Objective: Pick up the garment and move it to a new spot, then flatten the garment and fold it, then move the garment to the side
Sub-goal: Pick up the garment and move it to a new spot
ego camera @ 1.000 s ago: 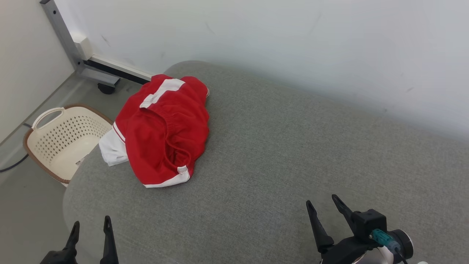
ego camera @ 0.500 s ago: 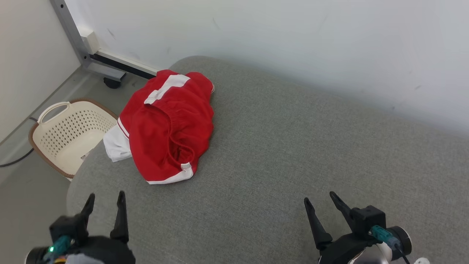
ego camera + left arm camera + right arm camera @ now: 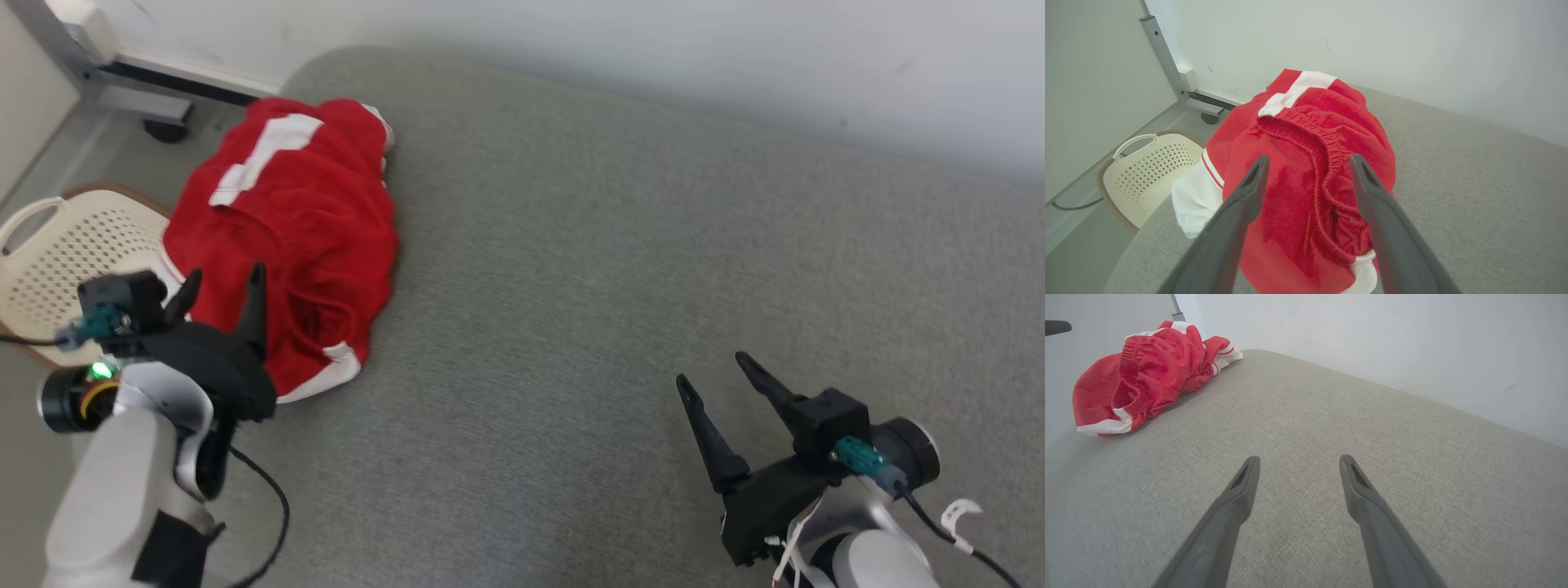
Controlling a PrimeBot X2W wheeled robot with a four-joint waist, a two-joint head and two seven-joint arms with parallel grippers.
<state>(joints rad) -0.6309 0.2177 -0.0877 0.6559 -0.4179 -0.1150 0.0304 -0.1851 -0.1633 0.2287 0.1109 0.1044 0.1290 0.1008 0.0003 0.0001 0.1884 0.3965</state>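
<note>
The garment (image 3: 302, 204) lay heaped beside the basket (image 3: 69, 245), the left tool (image 3: 227, 271) spread above it, where a shallow pinch might tip it in.

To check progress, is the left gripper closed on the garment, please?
No, the left gripper stands open, fingers apart, before the red garment.

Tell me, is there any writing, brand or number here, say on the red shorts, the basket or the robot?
None readable.
The red shorts show only white stripes, no print.
The basket shows no label.
The white tag near the right gripper is too small to tell.
</note>
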